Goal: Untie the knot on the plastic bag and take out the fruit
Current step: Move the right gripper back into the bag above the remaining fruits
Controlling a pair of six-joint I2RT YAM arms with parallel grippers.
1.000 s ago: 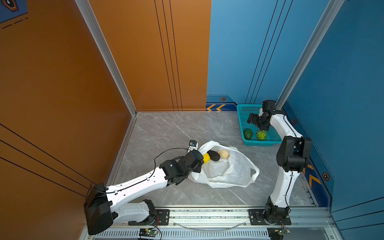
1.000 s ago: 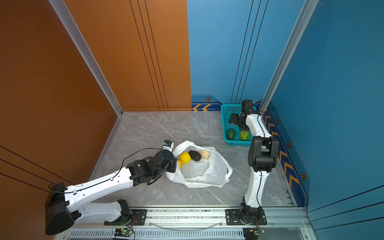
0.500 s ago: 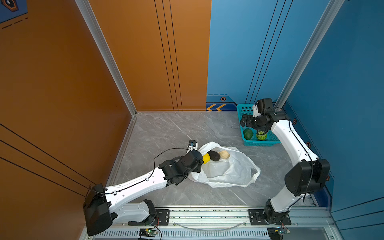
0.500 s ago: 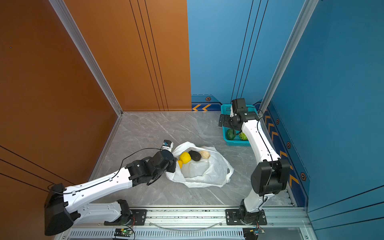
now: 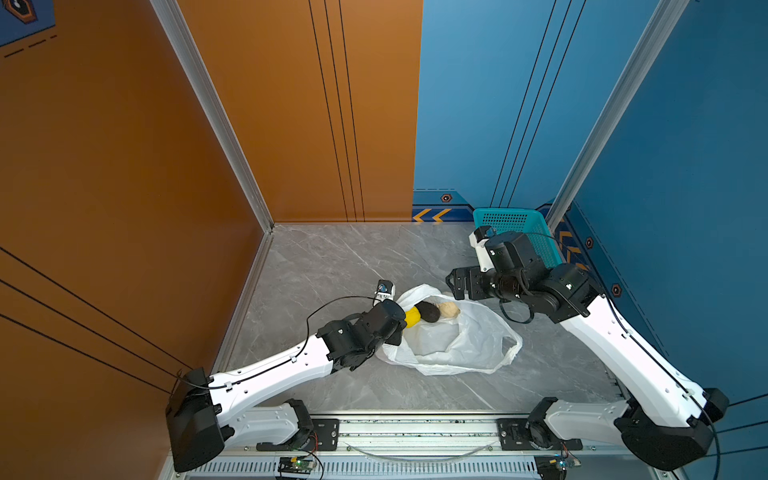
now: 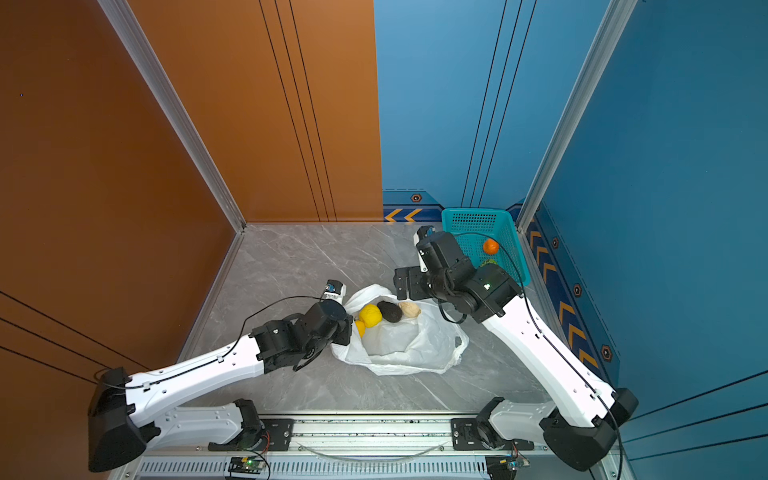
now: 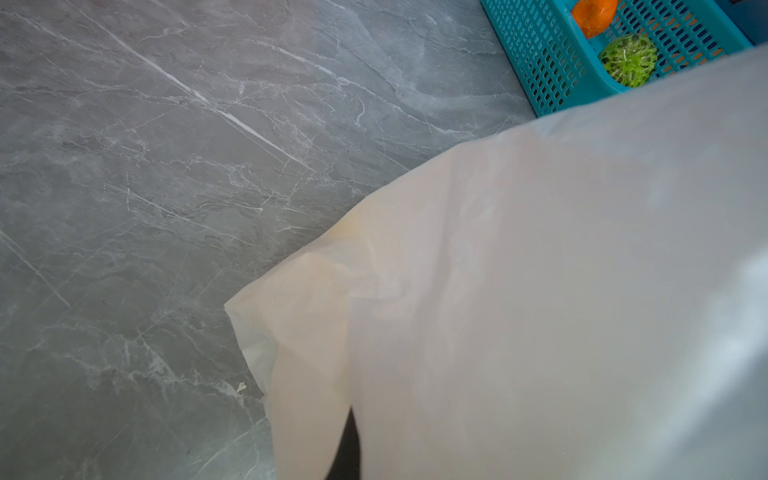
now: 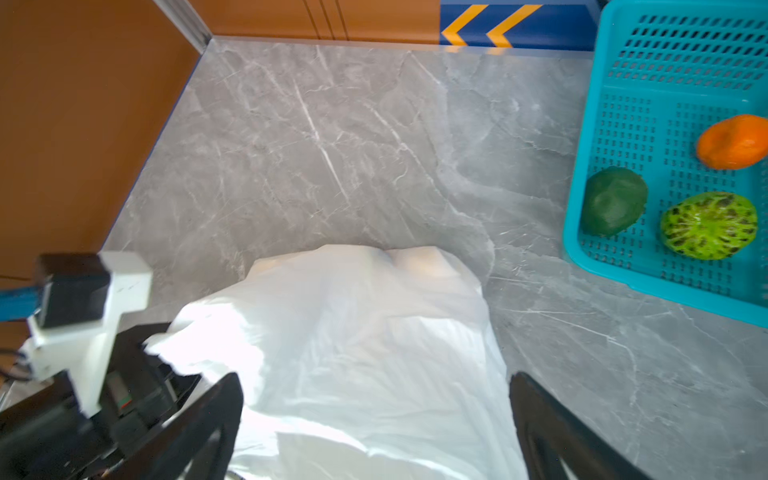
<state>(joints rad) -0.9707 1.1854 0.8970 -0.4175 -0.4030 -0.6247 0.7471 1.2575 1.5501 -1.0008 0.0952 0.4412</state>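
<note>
Seemingly marble floor (image 5: 332, 257), orange wall (image 5: 291, 104), blue wall (image 5: 457, 104).

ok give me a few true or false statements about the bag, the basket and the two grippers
1. The teal basket holds three fruits: the orange fruit, the dark green fruit and the bright green scaly fruit. True.
2. The right gripper is shut on a fruit. False: it is open and empty, above the plastic bag.
3. The plastic bag is tied shut. False: its mouth lies open, showing the yellow fruit, the near-black fruit and the cream fruit.
4. The left gripper is shut at the bag's rim. True.
</note>
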